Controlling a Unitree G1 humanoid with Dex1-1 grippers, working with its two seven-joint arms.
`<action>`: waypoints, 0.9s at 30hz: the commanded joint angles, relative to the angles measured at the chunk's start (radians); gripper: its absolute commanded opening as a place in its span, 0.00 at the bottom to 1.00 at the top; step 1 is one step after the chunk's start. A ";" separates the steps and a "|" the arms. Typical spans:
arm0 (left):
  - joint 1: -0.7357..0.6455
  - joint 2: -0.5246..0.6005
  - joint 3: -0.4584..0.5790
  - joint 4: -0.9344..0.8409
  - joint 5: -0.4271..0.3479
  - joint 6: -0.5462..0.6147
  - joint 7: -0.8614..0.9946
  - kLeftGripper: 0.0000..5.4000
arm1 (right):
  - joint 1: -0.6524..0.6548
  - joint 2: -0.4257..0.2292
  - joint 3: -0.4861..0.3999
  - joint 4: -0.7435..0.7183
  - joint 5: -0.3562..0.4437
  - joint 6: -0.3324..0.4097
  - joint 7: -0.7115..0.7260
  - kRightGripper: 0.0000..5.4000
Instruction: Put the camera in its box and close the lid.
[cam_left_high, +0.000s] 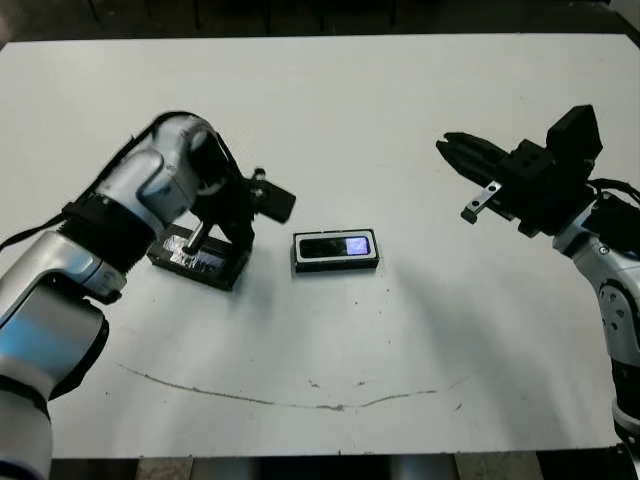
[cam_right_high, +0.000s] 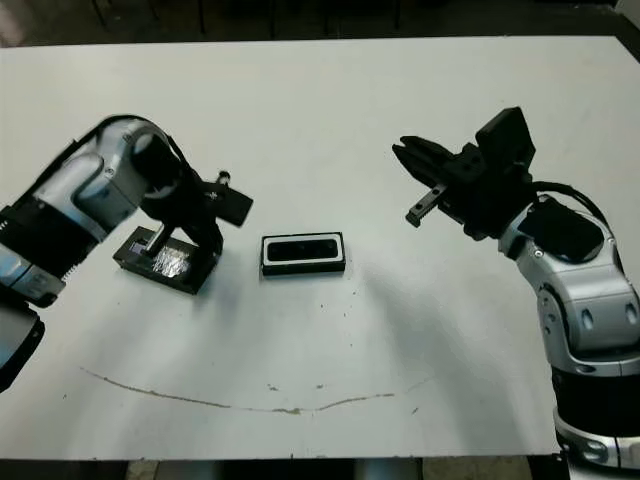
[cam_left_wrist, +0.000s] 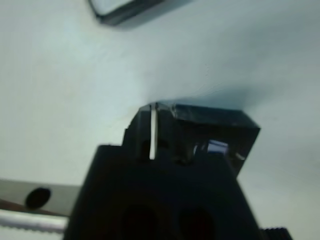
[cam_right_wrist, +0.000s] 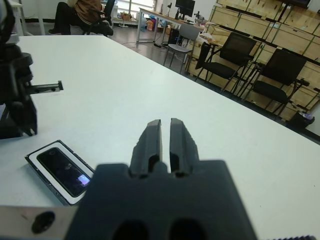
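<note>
The box (cam_left_high: 298, 254), a small black tray with a white rim, lies at the table's middle. The camera (cam_left_high: 335, 246) rests inside it with its bluish screen lit and facing up. To the box's left lies the lid (cam_left_high: 208, 264), flat and black with a shiny panel. My left gripper (cam_left_high: 215, 238) reaches down onto it, with its fingers closed on the lid (cam_left_wrist: 220, 122) in the left wrist view. My right gripper (cam_left_high: 446, 146) hovers above the table to the right of the box, fingers together and holding nothing. In the right wrist view the box (cam_right_wrist: 34, 159) lies off to the left of those fingers (cam_right_wrist: 153, 135).
A thin brown curved mark (cam_left_high: 300, 402) runs across the table near its front edge. Beyond the table's far side stand chairs (cam_right_wrist: 280, 70) and desks, and a seated person (cam_right_wrist: 82, 12) shows there.
</note>
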 joint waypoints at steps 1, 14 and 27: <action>0.077 0.051 -0.078 -0.076 -0.034 0.038 -0.023 0.00 | 0.022 -0.009 0.009 -0.001 0.003 0.016 0.000 0.00; 0.119 0.247 -0.209 -0.267 -0.171 0.036 -0.023 0.00 | 0.021 -0.019 0.004 -0.021 0.014 0.042 -0.008 0.00; 0.201 0.387 -0.223 -0.352 -0.191 -0.031 -0.023 0.00 | 0.026 -0.021 -0.003 -0.012 0.032 0.046 0.002 0.00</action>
